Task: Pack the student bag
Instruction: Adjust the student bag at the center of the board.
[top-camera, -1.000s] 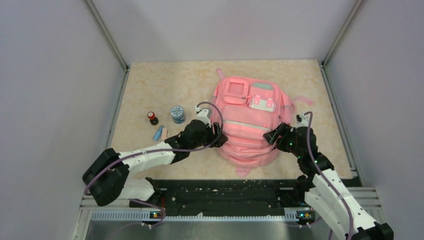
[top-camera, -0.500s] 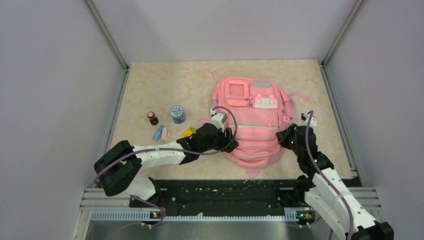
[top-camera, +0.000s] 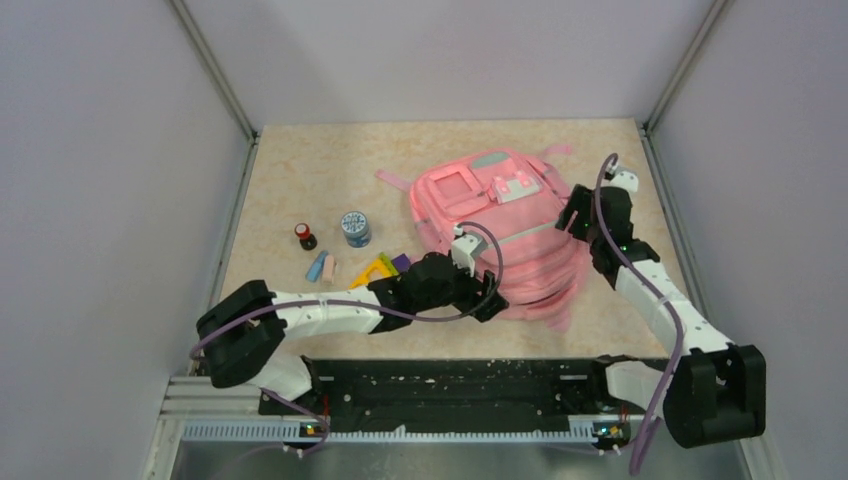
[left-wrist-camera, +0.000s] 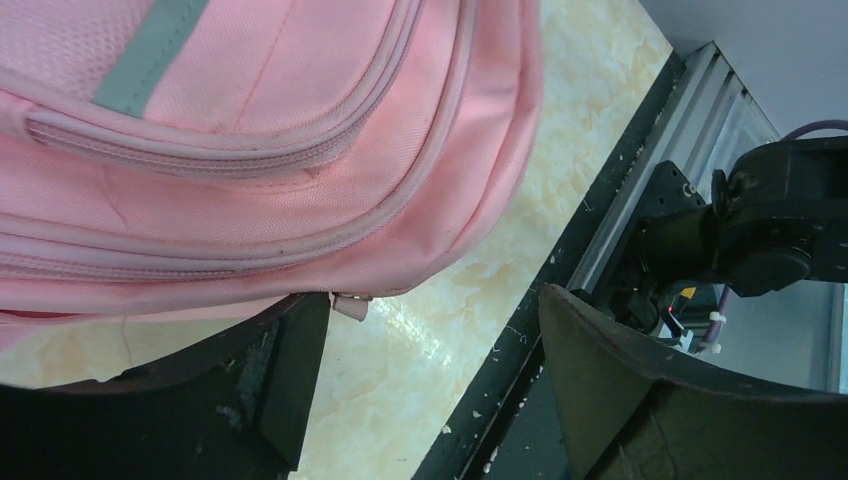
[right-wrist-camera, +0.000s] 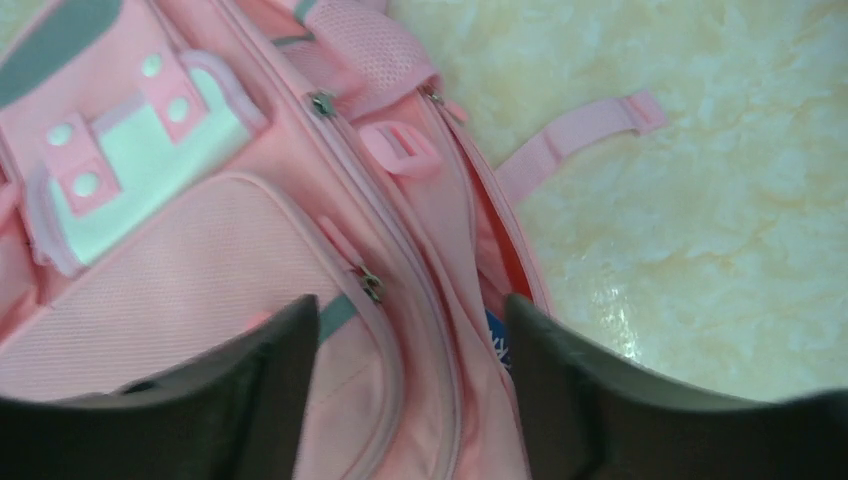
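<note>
The student bag (top-camera: 497, 225) is a large pink backpack lying front-up and askew on the beige table. My left gripper (top-camera: 489, 302) is at its near edge. In the left wrist view the left gripper (left-wrist-camera: 430, 390) is open over bare table, with the student bag (left-wrist-camera: 250, 150) just beyond its fingertips and a small zipper pull (left-wrist-camera: 350, 305) beside the left finger. My right gripper (top-camera: 572, 213) is at the bag's right side. In the right wrist view the right gripper (right-wrist-camera: 410, 400) is open, straddling zippered seams of the student bag (right-wrist-camera: 200, 260). Something blue (right-wrist-camera: 497, 350) shows inside an open zipper.
Left of the bag lie a small red-capped bottle (top-camera: 304, 236), a blue-lidded jar (top-camera: 355, 228), blue and pink sticks (top-camera: 321, 267) and a yellow triangle with a purple item (top-camera: 382, 267). A black rail (left-wrist-camera: 560, 330) borders the table's near edge. Walls enclose three sides.
The bag has turned, its bottom swinging to the right. My left gripper slid right along the bag's near edge. My right gripper moved away to the bag's far right side.
</note>
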